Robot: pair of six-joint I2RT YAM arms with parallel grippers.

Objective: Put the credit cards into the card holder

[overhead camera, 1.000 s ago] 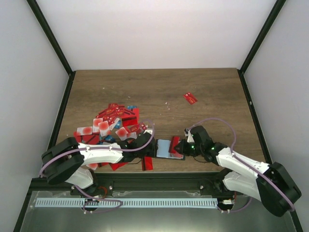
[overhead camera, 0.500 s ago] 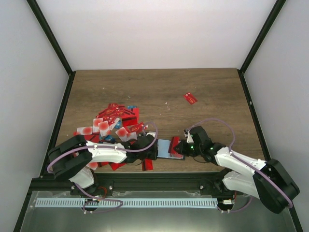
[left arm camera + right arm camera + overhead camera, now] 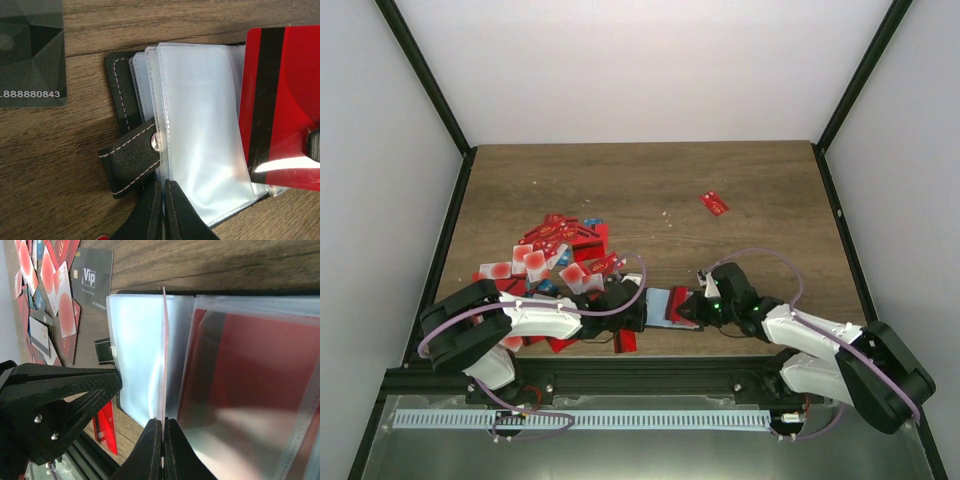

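The card holder (image 3: 660,305) lies open near the front edge, its clear sleeves (image 3: 200,125) fanned over the black cover with its snap strap (image 3: 131,159). My left gripper (image 3: 164,189) is shut on the near edge of one clear sleeve. Shut in my right gripper (image 3: 163,423) is a red credit card (image 3: 277,100) with a black stripe. It stands on edge (image 3: 163,355) over the sleeves at the holder's right side. Another red card (image 3: 250,370) sits inside a sleeve. A heap of red credit cards (image 3: 558,252) lies to the left.
A black numbered Vip card (image 3: 92,277) lies beside the holder. One red card (image 3: 626,338) lies at the front edge and a lone one (image 3: 714,203) far right of centre. Black frame posts border the table.
My left gripper has moved down at the holder and closed on a sleeve edge. My right gripper has shifted slightly left with the red card.
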